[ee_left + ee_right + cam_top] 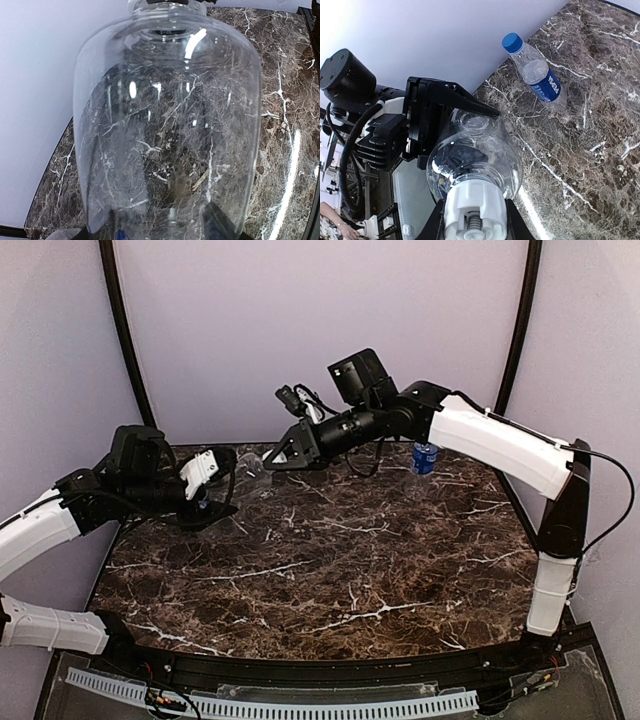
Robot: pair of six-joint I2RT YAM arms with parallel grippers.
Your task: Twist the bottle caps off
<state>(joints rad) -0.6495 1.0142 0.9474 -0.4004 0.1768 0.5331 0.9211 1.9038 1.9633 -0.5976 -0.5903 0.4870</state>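
Gripping the white cap (475, 202), the right gripper (475, 222) has its two fingers pressed against opposite sides of it, the cap seated squarely between them. The cap sits on the neck of the round clear bottle (476, 155), which lies roughly level in the air above the marble table (330, 570), near its back left corner. The left gripper (228, 485) holds that bottle by the body end, fingers spread to the bottle's width, one on each side. Blue-labelled bottle (541, 76) with dark blue cap (512, 42) stands upright near the back edge, well apart from both grippers.
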